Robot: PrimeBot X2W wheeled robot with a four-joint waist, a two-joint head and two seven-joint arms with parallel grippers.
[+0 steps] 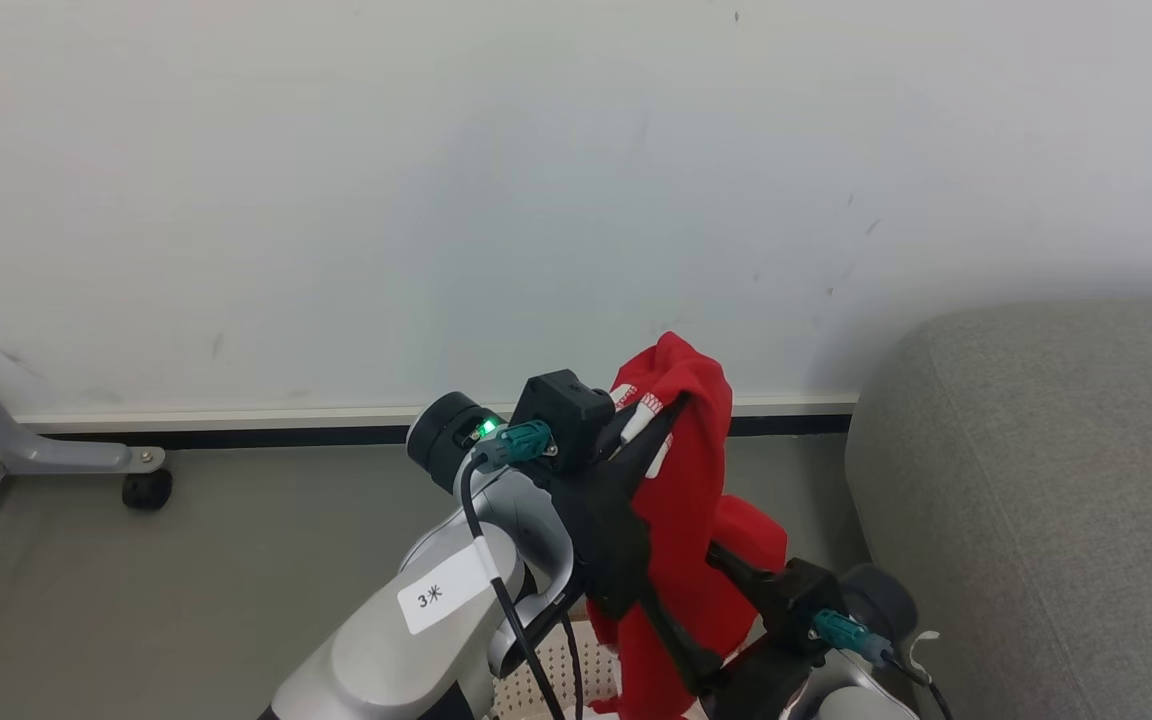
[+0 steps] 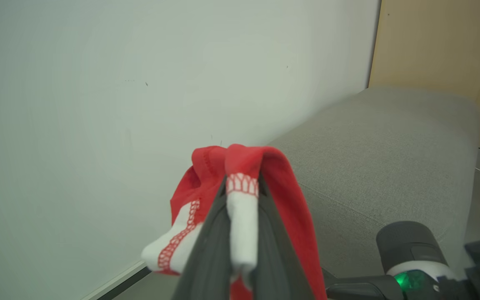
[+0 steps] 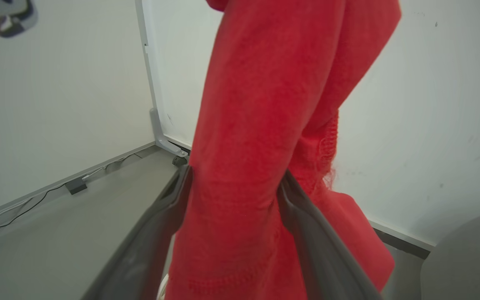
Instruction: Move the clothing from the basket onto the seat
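Jersey (image 1: 681,500) is up in the air, long axis vertical, bunched top end at the left claw (image 1: 673,408) and tail hanging down to the basket (image 1: 521,700). Left claw clamped tight on the white-trimmed fold. Right claw (image 3: 236,173) has its jaws wide apart, straddling the hanging cloth lower down. Can't tell what's in the basket, mostly hidden. Sofa (image 1: 1036,480) just to the right, apart from the jersey
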